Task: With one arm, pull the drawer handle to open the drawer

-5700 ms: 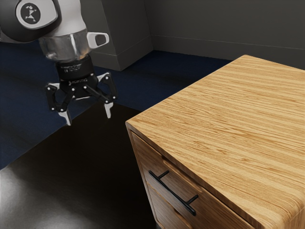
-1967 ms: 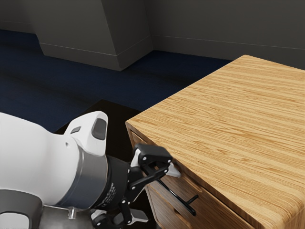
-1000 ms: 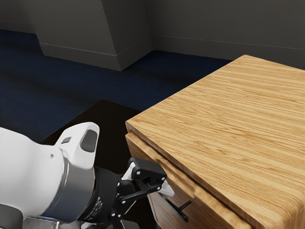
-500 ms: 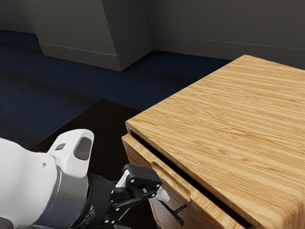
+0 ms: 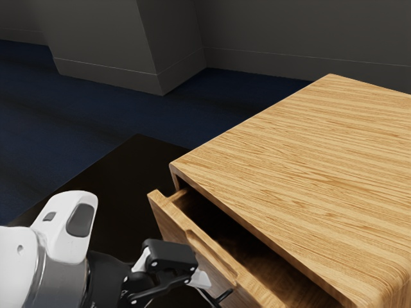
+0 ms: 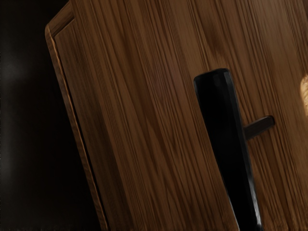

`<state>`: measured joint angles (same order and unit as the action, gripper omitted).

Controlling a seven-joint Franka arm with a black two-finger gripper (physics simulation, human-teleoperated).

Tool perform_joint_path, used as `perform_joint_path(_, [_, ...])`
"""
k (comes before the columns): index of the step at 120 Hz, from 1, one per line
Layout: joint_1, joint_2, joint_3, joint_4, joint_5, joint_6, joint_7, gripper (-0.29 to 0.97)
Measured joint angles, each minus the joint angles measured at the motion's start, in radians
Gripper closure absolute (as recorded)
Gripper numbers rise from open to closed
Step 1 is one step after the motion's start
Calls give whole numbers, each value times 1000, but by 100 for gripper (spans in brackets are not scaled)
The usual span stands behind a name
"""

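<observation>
Exterior view: the drawer [image 5: 192,239] stands partly out of the cabinet [image 5: 302,160], with a dark gap under the cabinet's top. The hand [image 5: 200,287] sits at the drawer's face, on the side away from the cabinet, right by the handle [image 5: 223,296]. Clamped on it? Can't tell. Wrist view: the handle [image 6: 226,144] runs lengthwise along the drawer, close under the hand, so the pull should go straight away from the cabinet.

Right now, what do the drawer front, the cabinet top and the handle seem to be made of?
Drawer front: wood or wood veneer, judging by the long grain streaks; smooth, low-sheen finish. Cabinet top: similar grained wood, lighter in look. Handle: plain black bar, likely painted metal, possibly plastic; even colour, faint sheen.
</observation>
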<state>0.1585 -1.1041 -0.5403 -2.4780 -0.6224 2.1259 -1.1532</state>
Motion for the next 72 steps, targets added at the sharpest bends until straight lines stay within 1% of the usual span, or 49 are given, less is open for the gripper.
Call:
perform_joint_path(40, [-39, -33, -15, -31, -2, -14, -5, 1])
perform_joint_path(72, [-78, -73, -1, -59, -5, -32, -9, 1])
